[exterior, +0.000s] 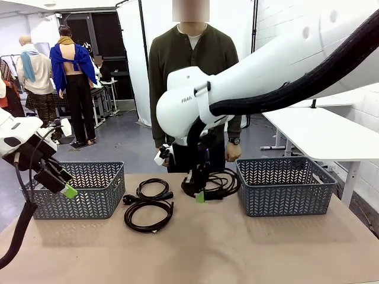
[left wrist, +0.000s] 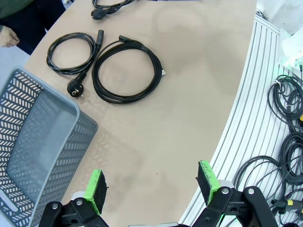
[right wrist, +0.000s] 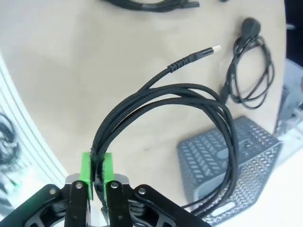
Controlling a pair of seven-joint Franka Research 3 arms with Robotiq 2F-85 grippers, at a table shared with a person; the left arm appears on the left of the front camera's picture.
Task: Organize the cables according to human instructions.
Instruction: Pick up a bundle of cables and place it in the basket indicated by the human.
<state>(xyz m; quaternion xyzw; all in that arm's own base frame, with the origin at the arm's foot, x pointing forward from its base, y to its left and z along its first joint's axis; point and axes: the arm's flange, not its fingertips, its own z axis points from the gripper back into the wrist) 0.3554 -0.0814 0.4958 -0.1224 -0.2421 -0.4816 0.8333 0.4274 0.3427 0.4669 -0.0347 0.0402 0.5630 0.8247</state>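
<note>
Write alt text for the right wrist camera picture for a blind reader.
The robot's right hand pinches a coiled braided black cable between its green pads, over a tan table. Beyond it sit a grey lattice basket and another coiled black cord with a chunky plug.

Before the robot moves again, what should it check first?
1. The right gripper is shut tight on the braided cable: ok.
2. The left gripper is open and holding nothing: ok.
3. The left basket has room inside: ok.
4. The plugged cable is not tangled with the held one: cannot tell.
5. The person has shown which basket to use: cannot tell.
</note>
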